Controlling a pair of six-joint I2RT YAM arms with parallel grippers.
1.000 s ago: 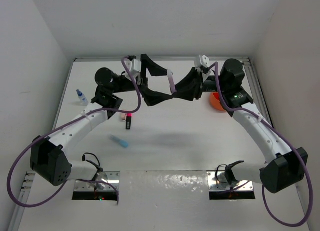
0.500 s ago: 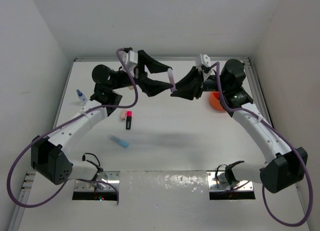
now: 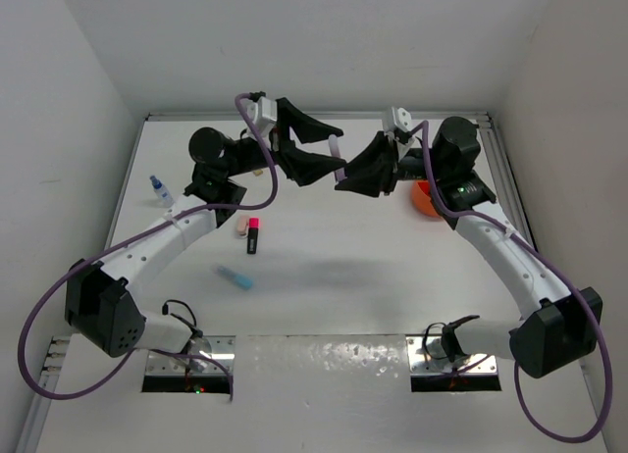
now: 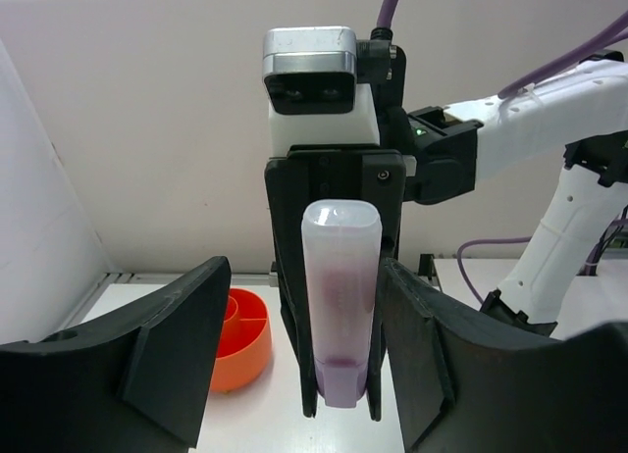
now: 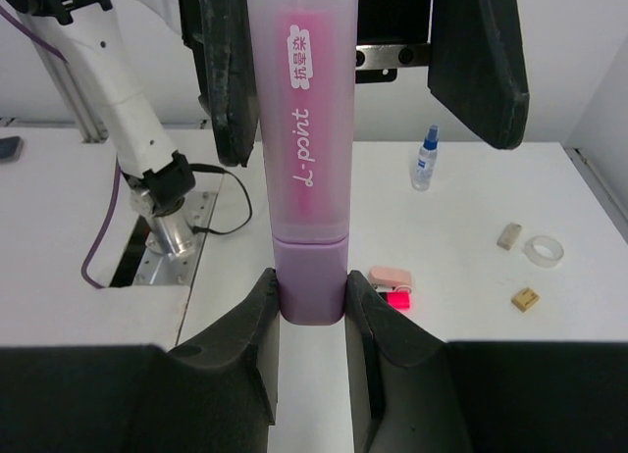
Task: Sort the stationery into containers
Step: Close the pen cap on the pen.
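— What has the right gripper point(image 5: 312, 298) got?
— The pink highlighter point(image 5: 299, 129). Its fingers are clamped on the lilac end, and the rest stands straight out from them. The barrel is translucent with a darker pink core inside and "L-point" printed along it.
— Where is it?
— Off the table point(image 3: 324, 306), in the air over the far middle, with its free end reaching into the left gripper point(image 3: 339, 152). Those jaws are spread wide, one finger on each side of the barrel. The left wrist view shows a gap on both sides, so I see no contact.
— And the container?
— The orange tub point(image 4: 240, 340) sits on the table at the right, beside the right arm's wrist, with dividers visible inside. From above, the right arm covers much of it. From the left wrist, the left gripper's black finger cuts off its left edge.
— What else is lying about?
— On the left half, a blue-capped bottle point(image 3: 157, 186) stands upright near the left wall. There is a black marker point(image 3: 252, 239) with a pink cap, a pink eraser point(image 3: 241, 221) just beside that cap, and a light-blue highlighter point(image 3: 234, 276) nearer the bases. The right wrist view adds a clear tape ring point(image 5: 543, 248), with a beige block point(image 5: 508, 236) just beside it and a tan block point(image 5: 527, 299) a little apart.
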